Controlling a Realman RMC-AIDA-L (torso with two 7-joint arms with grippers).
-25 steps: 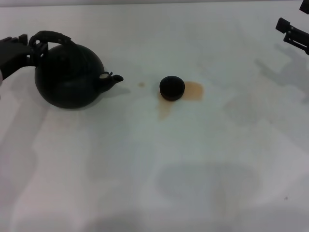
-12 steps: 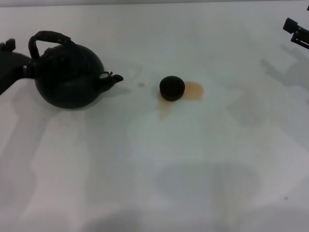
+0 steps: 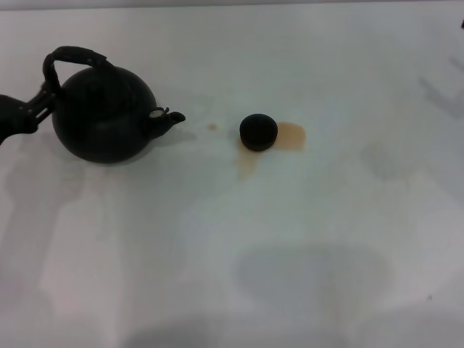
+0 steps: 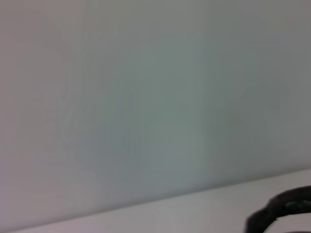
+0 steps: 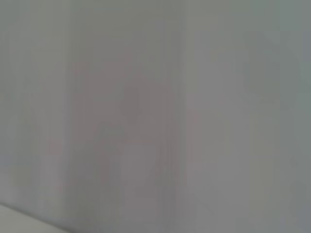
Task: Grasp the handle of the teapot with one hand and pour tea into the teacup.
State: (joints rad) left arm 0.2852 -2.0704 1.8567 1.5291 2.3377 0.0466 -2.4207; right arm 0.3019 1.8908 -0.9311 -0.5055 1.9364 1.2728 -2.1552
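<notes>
**Teapot and Teacup on White Tabletop: Left Claw at Teapot's Flank**

While the near stretch of the tabletop (image 3: pixel 217 275) carries only soft grey shadow, the catalogued items lie farther back.

- Teacup (image 3: pixel 258 132): small, black, upright, mid-field. Tea (image 3: pixel 292 136) shows as an amber stain touching its right side, with a paler streak trailing nearer.
- Teapot (image 3: pixel 105 119): large, black, well apart to the left, spout toward the teacup.
- Handle (image 3: pixel 71 58): arched over the teapot, ungrasped.
- Left claw (image 3: pixel 29 116): at the frame's left edge, just beside the teapot's flank, holding nothing visible; how far its fingers are parted cannot be told.

Risks, as judgement: a low approach could nudge the teapot rather than catch the handle; the tiny teacup invites overshoot and further spill.

Obscured: the right claw is out of view; both wrist views show little beyond a blank surface.
</notes>
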